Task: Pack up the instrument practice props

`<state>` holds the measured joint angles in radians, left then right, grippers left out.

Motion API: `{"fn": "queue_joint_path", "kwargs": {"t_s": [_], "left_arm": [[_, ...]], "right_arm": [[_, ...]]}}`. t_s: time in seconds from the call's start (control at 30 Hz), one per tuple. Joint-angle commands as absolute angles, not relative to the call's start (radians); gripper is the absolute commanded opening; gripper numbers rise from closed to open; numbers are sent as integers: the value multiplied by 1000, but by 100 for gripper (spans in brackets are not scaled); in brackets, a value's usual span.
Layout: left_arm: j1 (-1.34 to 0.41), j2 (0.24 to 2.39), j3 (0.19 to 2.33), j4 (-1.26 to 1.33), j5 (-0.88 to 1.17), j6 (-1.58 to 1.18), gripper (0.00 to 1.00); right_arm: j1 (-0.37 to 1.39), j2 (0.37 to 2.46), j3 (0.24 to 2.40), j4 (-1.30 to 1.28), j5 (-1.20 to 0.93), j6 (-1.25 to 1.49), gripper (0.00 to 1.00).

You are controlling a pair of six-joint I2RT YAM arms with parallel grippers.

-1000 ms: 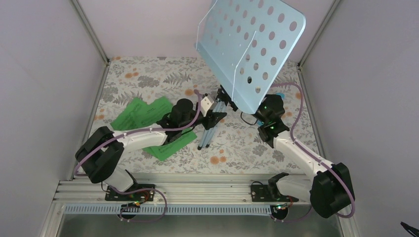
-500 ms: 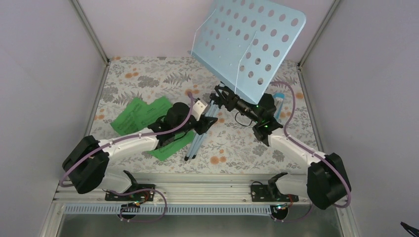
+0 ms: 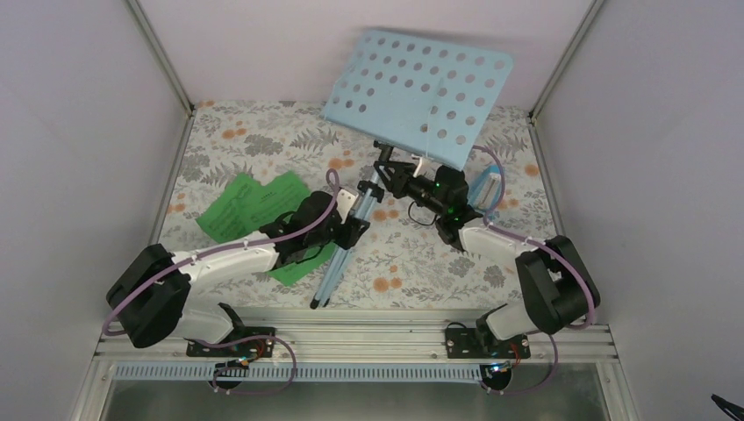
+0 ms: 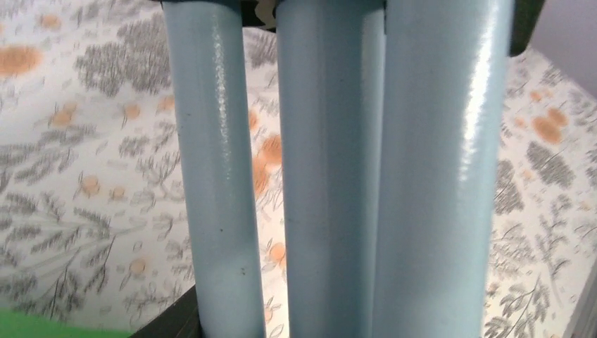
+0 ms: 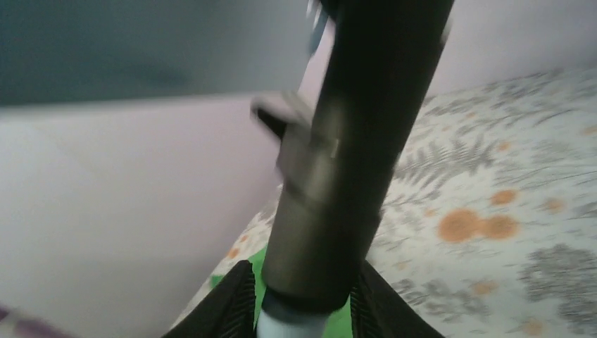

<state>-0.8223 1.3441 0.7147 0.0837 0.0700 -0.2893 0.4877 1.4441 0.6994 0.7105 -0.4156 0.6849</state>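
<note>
Table (image 3: 254,132) with a grey-and-orange floral cover fills the floor of the white-walled cell, and everything else stands or lies on it.

Above its far half leans the pale blue music stand (image 3: 421,88). Its hole-punched desk is up against the back wall, tilted, with the face turned up toward the overhead camera. The stand's legs (image 3: 329,276) are folded together into one bundle that slants down and leftward to the near edge of the table. In the left wrist view the three pale blue tubes run side by side and fill the frame.

Bright green sheet-music pages (image 3: 250,203) lie flat on the left half of the table, fanned over one another. Their near part is hidden under the left arm.

The left end effector (image 3: 349,224) is clamped across the folded legs about halfway along the bundle, and a dark finger (image 4: 172,320) shows pressed against the outer tube.

The right end effector (image 3: 392,175) reaches in from the right to the black tube (image 5: 352,141) just under the desk. Its fingers (image 5: 225,310) sit on either side of that tube, but the blurred wrist view does not settle whether they press on it.

A small blue metronome (image 3: 487,186) sits on the table just behind the right arm, near the right wall and partly hidden by the arm's cable.
</note>
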Motion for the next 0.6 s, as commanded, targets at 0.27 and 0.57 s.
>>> {"fn": "queue_joint_path", "kwargs": {"t_s": [0.27,0.57], "left_arm": [[-826,1367,780,144,12,-301,2],[-791,1374,788,164,3,-327,2]], "right_arm": [[415,1468,674,845,-168,563,41],[414,1454,640,862,-151,558,46]]}}
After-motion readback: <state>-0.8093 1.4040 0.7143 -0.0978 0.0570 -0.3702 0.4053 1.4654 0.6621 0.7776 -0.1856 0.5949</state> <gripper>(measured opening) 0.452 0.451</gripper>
